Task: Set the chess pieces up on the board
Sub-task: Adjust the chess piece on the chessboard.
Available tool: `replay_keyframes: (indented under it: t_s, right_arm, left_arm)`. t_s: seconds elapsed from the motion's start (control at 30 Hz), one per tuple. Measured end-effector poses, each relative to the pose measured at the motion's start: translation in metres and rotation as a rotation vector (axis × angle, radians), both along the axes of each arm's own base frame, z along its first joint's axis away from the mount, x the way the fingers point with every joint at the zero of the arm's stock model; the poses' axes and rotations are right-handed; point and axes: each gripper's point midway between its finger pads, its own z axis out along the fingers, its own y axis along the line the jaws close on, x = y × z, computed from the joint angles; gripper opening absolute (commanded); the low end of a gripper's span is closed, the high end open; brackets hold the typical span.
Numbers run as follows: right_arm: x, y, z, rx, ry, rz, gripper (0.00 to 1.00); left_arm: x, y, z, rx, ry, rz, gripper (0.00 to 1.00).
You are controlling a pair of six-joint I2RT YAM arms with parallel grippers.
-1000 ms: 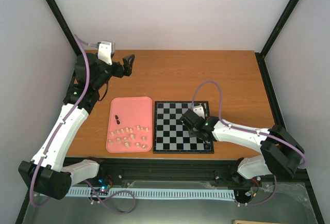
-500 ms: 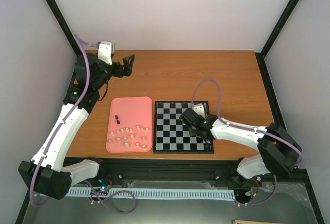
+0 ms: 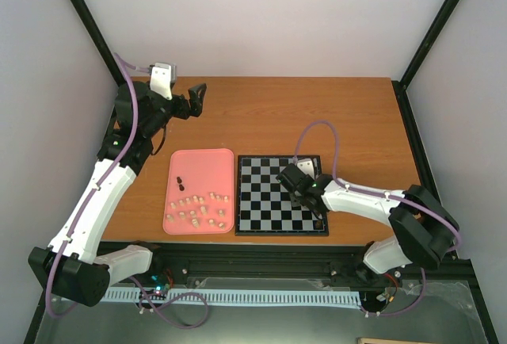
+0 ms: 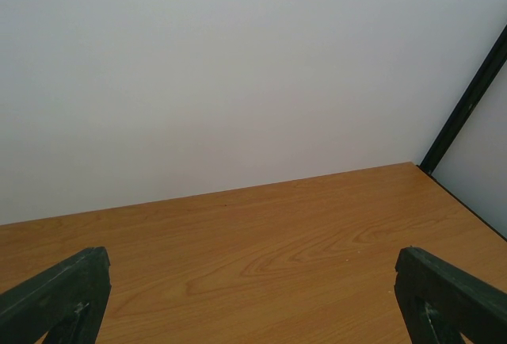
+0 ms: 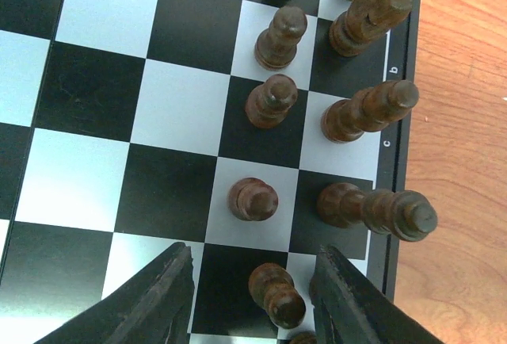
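Observation:
The board (image 3: 265,197) lies right of centre, seen close up in the right wrist view (image 5: 95,98). Dark chess pieces (image 5: 273,102) stand in two rows along its right edge; in the top view my right arm mostly hides them. My right gripper (image 3: 301,189) hangs over that side, open (image 5: 255,250). One dark pawn (image 5: 277,295) stands between its fingers with a gap on each side, and another pawn (image 5: 253,199) stands just ahead. Cream chess pieces (image 3: 198,209) and two dark ones (image 3: 181,180) lie in the pink tray. My left gripper (image 3: 196,94) is open and empty at the back left.
The pink tray (image 3: 202,166) sits directly left of the board. Bare wooden table (image 4: 261,265) stretches in front of the left gripper up to the white back wall. A black frame post (image 4: 467,98) stands at the back right corner.
My right gripper has drifted slightly towards the far side of the board. The left arm has not moved.

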Motion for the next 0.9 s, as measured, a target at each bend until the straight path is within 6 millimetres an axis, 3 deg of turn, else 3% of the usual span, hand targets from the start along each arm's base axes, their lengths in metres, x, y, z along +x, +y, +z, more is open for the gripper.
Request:
replay_keyframes:
  t_s: [0.9]
  right_arm:
    - [-0.001, 0.011, -0.003, 0.048, 0.021, 0.031, 0.42]
  left_arm:
    - [0.001, 0.0, -0.001, 0.002, 0.004, 0.003, 1.0]
